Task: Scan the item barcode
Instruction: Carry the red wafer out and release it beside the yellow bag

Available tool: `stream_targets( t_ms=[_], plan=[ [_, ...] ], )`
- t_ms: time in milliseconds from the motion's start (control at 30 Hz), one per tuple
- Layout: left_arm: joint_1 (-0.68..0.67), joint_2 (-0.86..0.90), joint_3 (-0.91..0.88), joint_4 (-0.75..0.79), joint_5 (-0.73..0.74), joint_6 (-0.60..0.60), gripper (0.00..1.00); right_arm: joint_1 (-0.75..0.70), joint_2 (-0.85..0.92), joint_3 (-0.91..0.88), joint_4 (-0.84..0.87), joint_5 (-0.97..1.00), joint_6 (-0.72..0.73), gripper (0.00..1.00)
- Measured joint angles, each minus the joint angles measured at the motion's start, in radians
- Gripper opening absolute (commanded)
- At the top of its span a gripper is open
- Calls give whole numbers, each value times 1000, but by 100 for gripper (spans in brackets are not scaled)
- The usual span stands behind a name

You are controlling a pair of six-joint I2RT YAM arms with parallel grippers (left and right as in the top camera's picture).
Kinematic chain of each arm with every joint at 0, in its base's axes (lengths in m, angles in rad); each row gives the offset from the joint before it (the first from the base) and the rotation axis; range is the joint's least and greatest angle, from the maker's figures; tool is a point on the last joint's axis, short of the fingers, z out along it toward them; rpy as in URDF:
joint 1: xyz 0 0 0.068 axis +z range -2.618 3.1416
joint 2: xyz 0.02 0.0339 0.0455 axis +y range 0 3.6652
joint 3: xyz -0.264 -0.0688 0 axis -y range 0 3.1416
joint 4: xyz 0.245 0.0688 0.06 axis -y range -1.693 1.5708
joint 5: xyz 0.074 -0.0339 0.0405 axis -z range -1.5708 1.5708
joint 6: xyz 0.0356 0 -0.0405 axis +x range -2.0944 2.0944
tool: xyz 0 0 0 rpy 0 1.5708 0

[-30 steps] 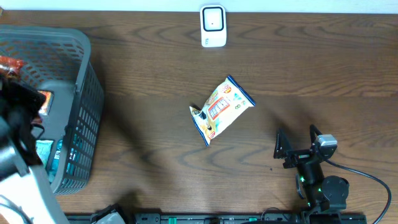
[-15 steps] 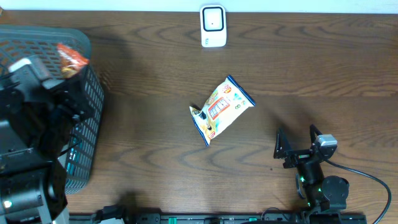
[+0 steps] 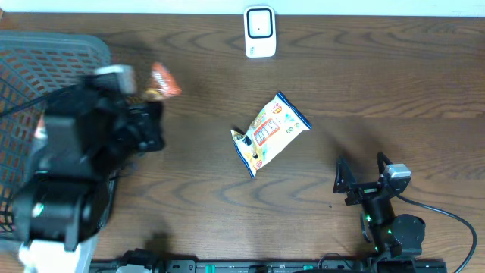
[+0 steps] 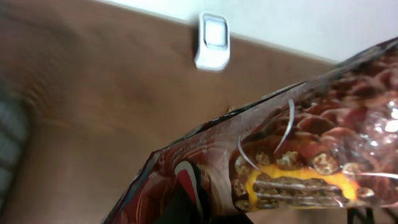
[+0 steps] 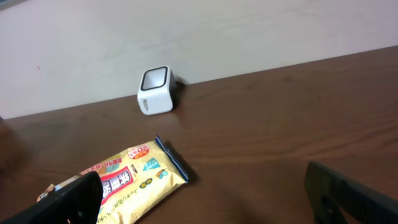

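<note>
At the left edge of the overhead frame a grey plastic mesh basket (image 3: 53, 42) stands on the dark wooden counter (image 3: 189, 212), with the left arm blurred across it. Just right of the basket's rim the left hand (image 3: 151, 106) is clamped tight on a glossy brown-and-orange snack packet (image 3: 162, 81), held above the counter. In the left wrist view the packet (image 4: 298, 162) fills the lower right, printed with chocolate wafers, and no barcode shows on that face. At top centre, by the far edge, sits the white box-shaped barcode scanner (image 3: 259, 32). The packet is well apart from it, to its left. Below the scanner, mid-frame, a yellow snack bag with blue ends (image 3: 270, 133) lies flat and untouched. At lower right the right hand (image 3: 362, 171) rests with its fingers spread wide, holding nothing.

Judging by this, the pick is done: the item is out of the basket and gripped. What comes next is to carry it across to the yellow bag and let it go there. Whether the yellow bag has been scanned cannot be told.
</note>
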Motion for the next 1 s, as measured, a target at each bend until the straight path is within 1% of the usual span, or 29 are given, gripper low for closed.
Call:
stream_targets(
  t_ms=[167,367,700,1000],
  plan=[
    [-118,159,-51,14,-1,21,8,0,0,0,0,0,0,99],
    [-225,369,-60,80,-1,36,7,0,0,0,0,0,0,99],
    [-358,624,-60,206,-1,39,7,0,0,0,0,0,0,99],
    [-444,838,-60,296,0,39,7,0,0,0,0,0,0,99]
  ],
)
